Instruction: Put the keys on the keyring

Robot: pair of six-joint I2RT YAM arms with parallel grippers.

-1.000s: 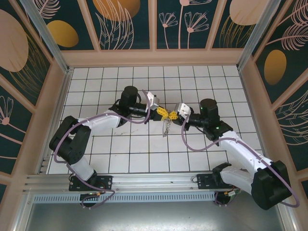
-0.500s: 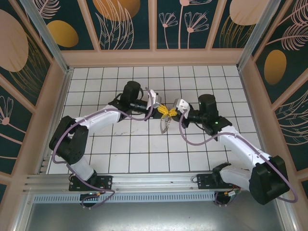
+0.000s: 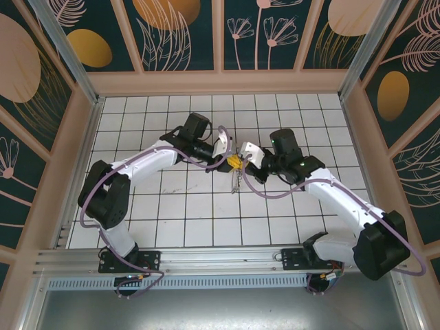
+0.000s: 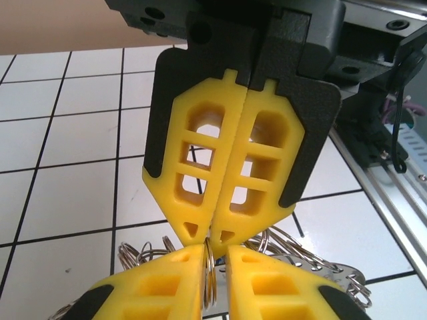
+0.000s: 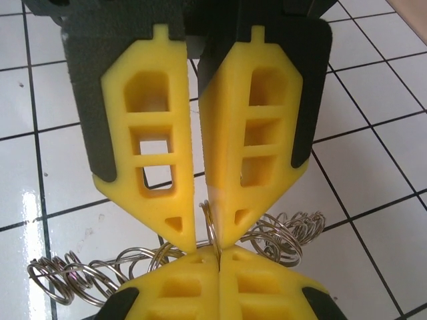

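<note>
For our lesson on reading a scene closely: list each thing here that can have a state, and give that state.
left gripper: open a little, jaws slightly apart around one loop of the keyring.
right gripper: shut on that same loop.
keyring: one loop upright between the two grippers' tips, its other rings bunched below.

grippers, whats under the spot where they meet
A tangled bunch of metal rings sits under the left gripper and right gripper. One thin ring rises between their fingertips. The grippers cover the bunch's middle, so what lies there can't be seen.
</note>
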